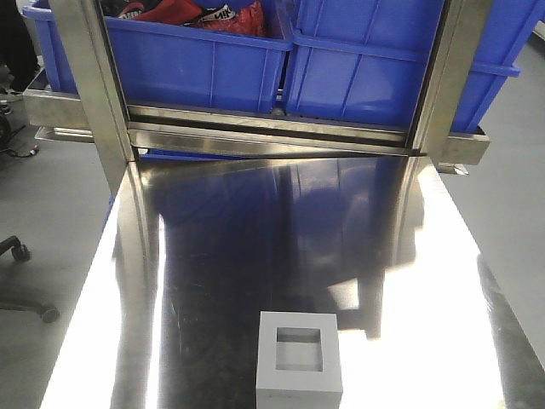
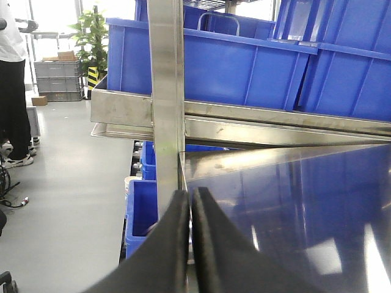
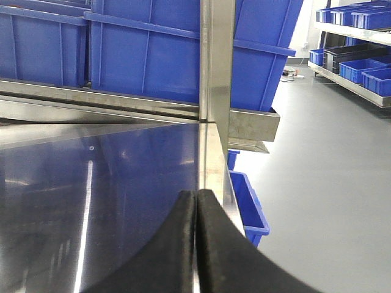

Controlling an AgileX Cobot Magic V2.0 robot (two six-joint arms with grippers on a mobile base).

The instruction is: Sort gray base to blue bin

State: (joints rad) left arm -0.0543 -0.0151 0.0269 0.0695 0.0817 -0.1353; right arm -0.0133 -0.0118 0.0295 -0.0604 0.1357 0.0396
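Observation:
The gray base, a matte gray cube with its square recess facing up, sits on the steel table near the front edge. The blue bin stands on the shelf behind the table, to the right of a bin holding red items. Its wall also shows in the right wrist view, blue bin. My left gripper hangs shut and empty, pointing level toward the table's left rear corner. My right gripper is shut and empty over the right edge. Neither gripper shows in the front view.
Steel posts flank the shelf at the table's back corners. Small blue bins sit on the floor beside the table. A chair base and a standing person are on the left.

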